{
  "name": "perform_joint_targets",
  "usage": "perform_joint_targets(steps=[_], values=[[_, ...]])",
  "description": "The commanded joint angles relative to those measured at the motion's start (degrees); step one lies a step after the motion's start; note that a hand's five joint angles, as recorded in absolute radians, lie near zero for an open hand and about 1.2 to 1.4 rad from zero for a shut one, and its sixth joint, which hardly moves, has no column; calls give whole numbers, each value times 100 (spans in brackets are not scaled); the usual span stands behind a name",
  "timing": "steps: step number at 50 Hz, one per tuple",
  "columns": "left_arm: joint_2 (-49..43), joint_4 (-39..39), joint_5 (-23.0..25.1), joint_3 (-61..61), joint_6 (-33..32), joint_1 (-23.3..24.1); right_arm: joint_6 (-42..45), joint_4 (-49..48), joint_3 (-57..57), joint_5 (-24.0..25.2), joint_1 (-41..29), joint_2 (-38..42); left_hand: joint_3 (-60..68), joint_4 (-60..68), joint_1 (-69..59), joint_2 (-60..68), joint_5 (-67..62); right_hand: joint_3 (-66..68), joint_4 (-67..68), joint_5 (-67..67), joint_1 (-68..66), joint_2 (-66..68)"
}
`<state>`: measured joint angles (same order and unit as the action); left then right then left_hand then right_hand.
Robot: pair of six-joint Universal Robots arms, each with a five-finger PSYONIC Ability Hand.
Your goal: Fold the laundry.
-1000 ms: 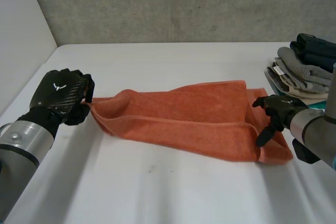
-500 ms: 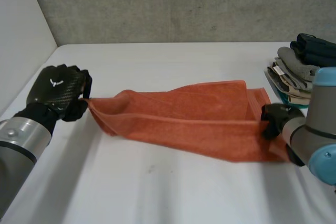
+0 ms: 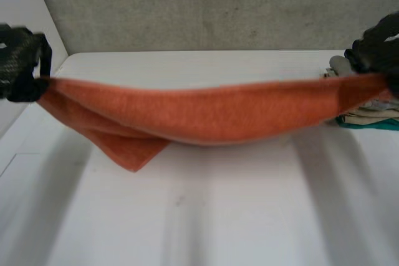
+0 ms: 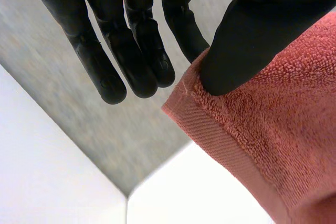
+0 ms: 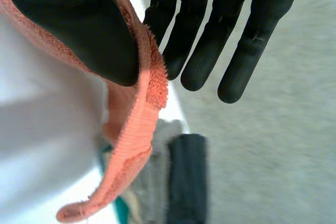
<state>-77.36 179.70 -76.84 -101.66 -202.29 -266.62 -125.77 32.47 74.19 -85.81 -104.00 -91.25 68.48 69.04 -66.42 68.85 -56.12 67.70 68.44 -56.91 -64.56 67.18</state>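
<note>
— Both hands are higher and farther apart than half a second ago, and the orange towel [image 3: 199, 113], which lay on the worktop [image 3: 218, 222] then, is lifted with them.

— Where is the towel at present?

— It hangs stretched between the two hands across the middle of the head view, above the worktop. Its top edge runs almost level and dips slightly in the middle. One lower corner droops toward the left side, and I cannot tell whether its tip touches the surface.

— What is the left hand [image 3: 19, 60] doing?

— It pinches the towel's left end. Its wrist view shows the thumb pressing a hemmed corner against one finger, with the other fingers straight and clear of the cloth.

— And the right hand [image 3: 381, 42]?

— Much the same at the right end. Its wrist view shows the thumb clamping the towel's folded edge against a finger while the remaining fingers point straight out beside it.

— Anything else on the worktop?

— A pile of folded clothes [image 3: 358, 116] sits at the right edge, partly behind the towel's right end, with a grey wall [image 3: 206, 4] beyond.
</note>
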Motion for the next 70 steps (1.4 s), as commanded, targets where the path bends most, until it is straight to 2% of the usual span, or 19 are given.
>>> perform_joint_targets(steps=[1,9,12,16,17,20,21,24,31,36,43,50,53,57,58,59,63,67,70], values=[[-1577,-163,-260,346,-1356,109,-45,66,-228,205,-15,1564,1152,1096,-1358,1115,-1388,1230,1156,-1309,-1544,1282],[-3504,-102,-1272,2323,-1437,716,-308,-275,-2257,-41,-191,3235,1152,1096,-1358,1115,-1388,1230,1156,-1309,-1544,1282],[-3962,240,-1386,3369,-1401,787,-894,-1116,-3739,-269,-270,3806,1152,1096,-1358,1115,-1388,1230,1156,-1309,-1544,1282],[-4182,1442,-1422,4232,-1235,839,-1624,-2573,-4867,-340,-305,4070,1152,1096,-1358,1115,-1388,1230,1156,-1309,-1544,1282],[-4165,2167,-1413,4398,-1051,831,-1792,-2901,-4948,-340,-305,4080,1152,1096,-1358,1115,-1388,1230,1156,-1309,-1544,1282],[-4147,3200,-1439,4497,-743,831,-2467,-4286,-4923,-384,-393,3984,1152,1096,-1358,1115,-1388,1230,1156,-1309,-1544,1282],[-4121,3803,-1422,4497,-498,839,-2601,-4536,-4879,-393,-402,3948,1152,1096,-1358,1115,-1388,1230,1156,-1309,-1544,1282],[-4033,4458,-1474,4558,-102,743,-2857,-5171,-4572,-384,-393,3799,1152,1096,-1358,1115,-1388,1230,1156,-1309,-1544,1282],[-4173,3837,-1501,4532,93,734,-2831,-4839,-4176,-332,-402,3842,1152,1096,-1358,1115,-1388,1230,1156,-1309,-1544,1282],[-4244,3449,-1404,3874,163,725,-2804,-4137,-3869,-183,-402,4132,1152,1096,-1358,1115,-1388,1230,1156,-1309,-1544,1282],[-4270,3423,-1071,2328,137,603,-2480,-3134,-3359,134,-411,4800,1152,1096,-1358,1115,-1388,1230,1156,-1309,-1544,1282],[-4042,3221,-719,570,-223,436,-1400,-1992,-2210,126,-367,5038,1152,1096,-1358,1115,-1388,1230,1156,-1309,-1544,1282],[-3341,2774,-701,-230,-749,181,-1170,-1640,-1673,117,-332,4863,1152,1096,-1358,1115,-1388,1230,1156,-1309,-1544,1282],[-2321,1711,-692,-1144,-1724,-188,-845,-937,-636,-23,-332,3854,1152,1096,-1358,1115,-1388,1230,1156,-1309,-1544,1282],[-2101,1448,-692,-1320,-1935,-232,-696,-579,-155,-128,-332,3294,1152,1096,-1358,1115,-1388,1230,1156,-1309,-1544,1282],[-1655,906,-675,-1644,-2433,-320,-599,-410,76,-173,-340,3037,1152,1096,-1358,1115,-1388,1230,1156,-1309,-1544,1282],[-793,-378,-465,-2321,-3559,-662,147,-127,1114,-217,-235,2051,1152,1096,-1358,1115,-1388,1230,1156,-1309,-1544,1282],[-439,-875,96,-2517,-4308,-1136,842,-346,1590,-261,-94,1716,1152,1096,-1358,1115,-1388,1230,1156,-1309,-1544,1282],[-490,-727,458,-2386,-4398,-1305,931,-644,1573,-296,-112,1873,1152,1096,-1358,1115,-1388,1230,1156,-1309,-1544,1282]])
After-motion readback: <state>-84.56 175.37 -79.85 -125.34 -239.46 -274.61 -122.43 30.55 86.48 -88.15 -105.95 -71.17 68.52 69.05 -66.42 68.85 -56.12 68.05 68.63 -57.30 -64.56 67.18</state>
